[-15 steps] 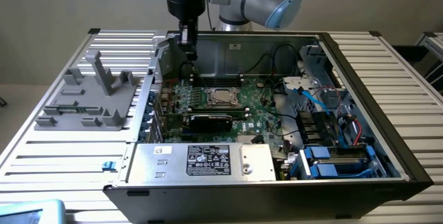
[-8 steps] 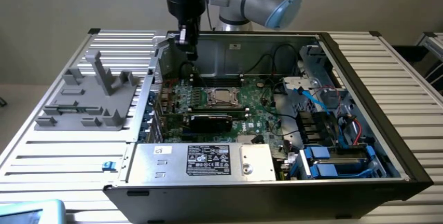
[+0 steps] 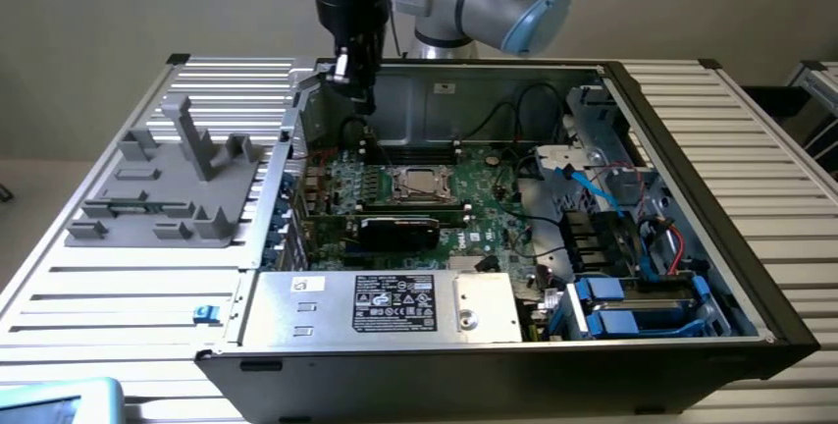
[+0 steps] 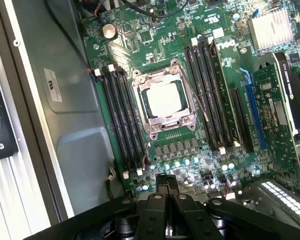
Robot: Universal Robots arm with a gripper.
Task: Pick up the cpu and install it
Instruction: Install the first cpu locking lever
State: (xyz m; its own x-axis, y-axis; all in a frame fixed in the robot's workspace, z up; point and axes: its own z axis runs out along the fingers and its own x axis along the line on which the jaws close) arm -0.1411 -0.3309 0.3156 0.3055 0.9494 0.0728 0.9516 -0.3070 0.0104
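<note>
We see the cpu (image 3: 419, 183) (image 4: 163, 98) lying flat inside the metal socket frame (image 4: 171, 128) on the green motherboard (image 4: 210, 155) of the open computer case (image 3: 458, 380), between two banks of black memory slots (image 4: 121, 120). Our gripper (image 3: 365, 108) (image 4: 165, 186) hangs above the back of the board, well apart from the chip, its fingers drawn together with nothing between them. On the exterior view's left, a grey plastic fixture (image 3: 171, 184) stands on the slatted table (image 3: 118, 296).
</note>
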